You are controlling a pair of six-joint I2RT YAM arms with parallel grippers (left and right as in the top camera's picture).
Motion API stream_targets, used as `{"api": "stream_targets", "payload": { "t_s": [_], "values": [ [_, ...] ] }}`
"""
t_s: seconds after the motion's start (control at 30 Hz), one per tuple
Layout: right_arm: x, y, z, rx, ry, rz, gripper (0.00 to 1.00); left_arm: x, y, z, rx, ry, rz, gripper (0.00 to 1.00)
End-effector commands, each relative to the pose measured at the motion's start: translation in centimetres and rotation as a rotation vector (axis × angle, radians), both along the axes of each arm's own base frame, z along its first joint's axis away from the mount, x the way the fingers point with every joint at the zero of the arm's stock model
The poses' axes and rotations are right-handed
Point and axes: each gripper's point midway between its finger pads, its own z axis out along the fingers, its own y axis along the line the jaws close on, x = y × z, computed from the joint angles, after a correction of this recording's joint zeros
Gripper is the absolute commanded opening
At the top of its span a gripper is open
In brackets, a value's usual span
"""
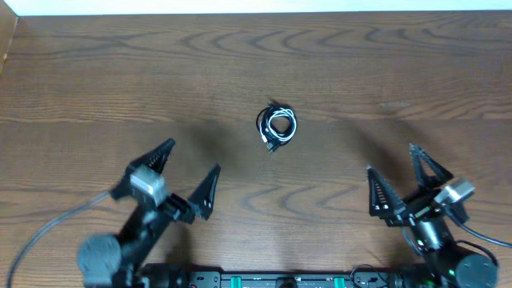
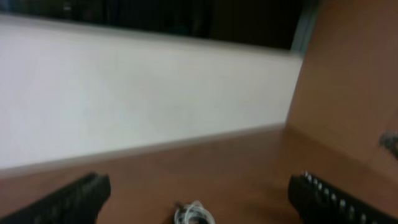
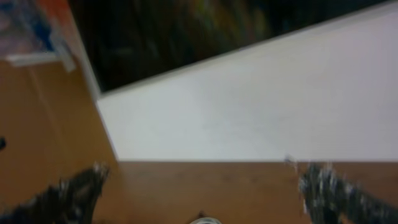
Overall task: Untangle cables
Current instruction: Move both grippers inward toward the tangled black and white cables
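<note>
The cables (image 1: 278, 126) lie as one small coiled bundle at the middle of the wooden table, a white cord looped inside black ones, with a plug end poking out at the lower left. My left gripper (image 1: 192, 160) stands open to the lower left of the bundle, well apart from it. On the other side my right gripper (image 1: 394, 158) is also open, nothing between its fingers. In the left wrist view the cables (image 2: 194, 214) show at the bottom edge between the two fingers. The right wrist view catches only a sliver of the cables (image 3: 205, 220).
The wooden table (image 1: 376, 72) runs to a white wall strip (image 1: 256, 6) at the back. A grey lead trails from the left gripper, and a black lead (image 1: 488, 236) from the right one. A wooden side panel (image 2: 348, 81) rises at the right of the left wrist view.
</note>
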Motion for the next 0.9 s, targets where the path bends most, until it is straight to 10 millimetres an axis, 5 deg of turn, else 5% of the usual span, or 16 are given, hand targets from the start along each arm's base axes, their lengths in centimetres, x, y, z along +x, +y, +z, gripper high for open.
{"api": "stream_targets", "payload": {
  "t_s": [0.0,0.17,0.43,0.6,0.73,0.87],
  "values": [
    [-0.7,-1.2,3.5,-0.087,-0.003,-0.09,0.99,1.9,-0.2,1.5,0.072,0.163,-0.017,0.97],
    [0.4,-0.7,3.9,-0.264,0.223,-0.061,0.99,4.6,-0.2,0.4,0.154,0.572,-0.054,0.97],
    [4.3,3.0,2.5,-0.323,0.559,0.23,0.99,8.1,-2.3,-0.7,-0.021,0.829,-0.162,0.97],
    [3.2,8.0,3.0,-0.16,0.608,0.656,0.99,8.4,-3.5,-5.4,0.008,1.044,-0.18,0.97],
    [5.4,8.8,0.3,-0.128,0.733,0.661,0.99,8.7,-5.0,-10.0,0.099,1.201,-0.175,0.97],
    [6.6,10.0,-3.6,-0.135,0.904,0.636,0.87,9.8,-7.6,-13.2,0.14,1.273,-0.23,0.97]
  ]
}}
